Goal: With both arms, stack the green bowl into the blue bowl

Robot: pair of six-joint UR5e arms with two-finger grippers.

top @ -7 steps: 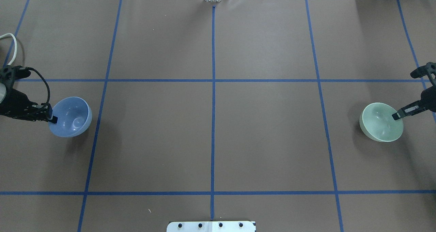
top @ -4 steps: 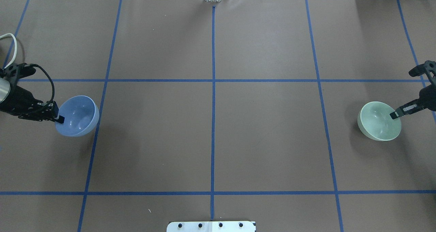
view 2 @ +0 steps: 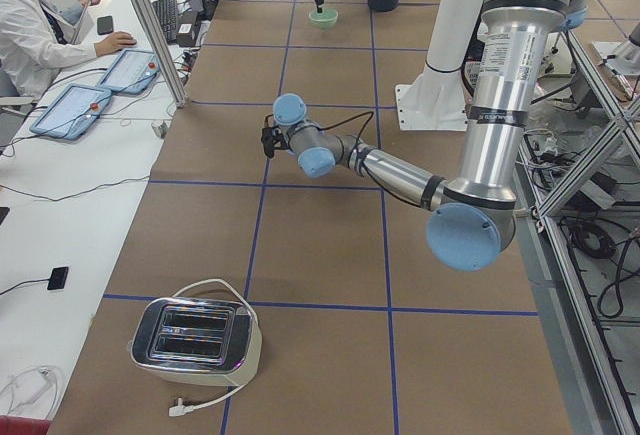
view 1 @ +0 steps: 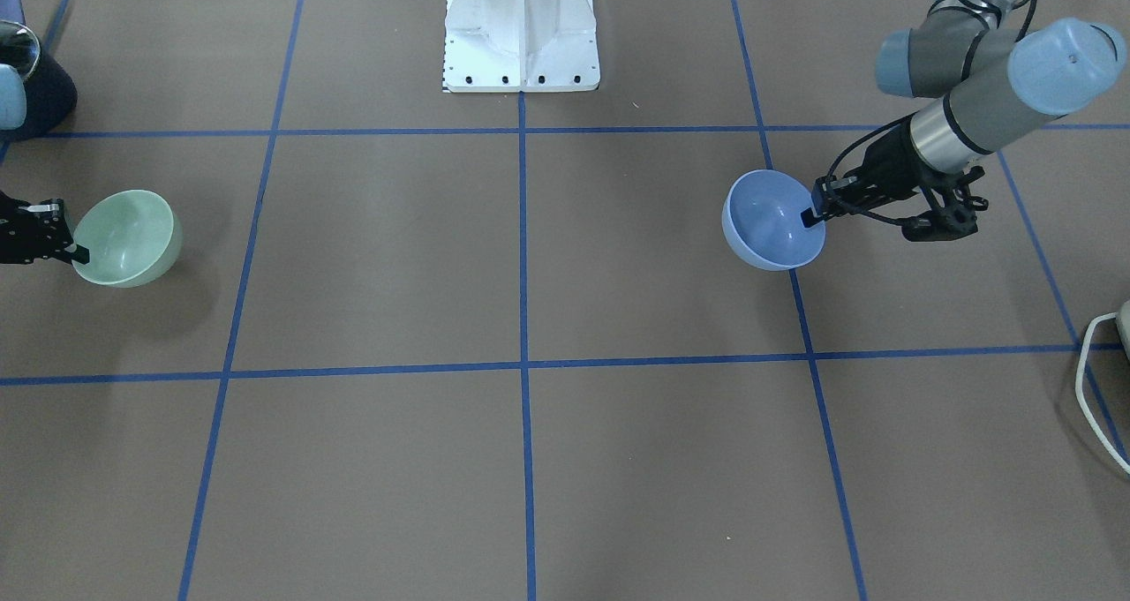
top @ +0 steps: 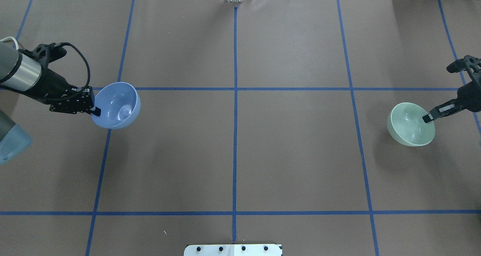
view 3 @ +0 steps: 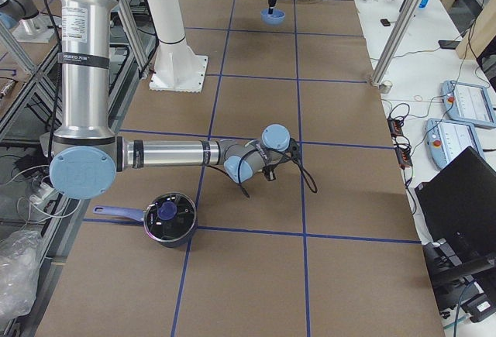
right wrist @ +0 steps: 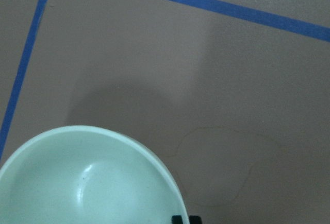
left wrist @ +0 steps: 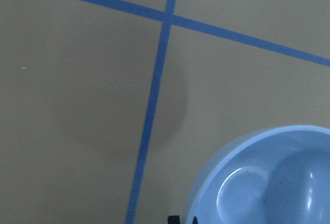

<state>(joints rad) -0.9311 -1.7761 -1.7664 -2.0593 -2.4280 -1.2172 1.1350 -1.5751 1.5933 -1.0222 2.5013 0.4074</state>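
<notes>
My left gripper (view 1: 812, 214) pinches the rim of the blue bowl (view 1: 766, 229), which hangs tilted in front of my white base pedestal (view 1: 521, 27), toward my left. My right gripper (view 1: 78, 251) clamps the green bowl (view 1: 132, 235) by its rim, farther from the pedestal, on my right.

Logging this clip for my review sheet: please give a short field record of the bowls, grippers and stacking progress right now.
blue bowl: gripped at its rim, tilted, on the robot's left side
green bowl: gripped at its rim, far on the robot's right side
left gripper: closed on the blue bowl's rim
right gripper: closed on the green bowl's rim
stacking: not done, bowls far apart
table: brown, blue tape grid
</notes>
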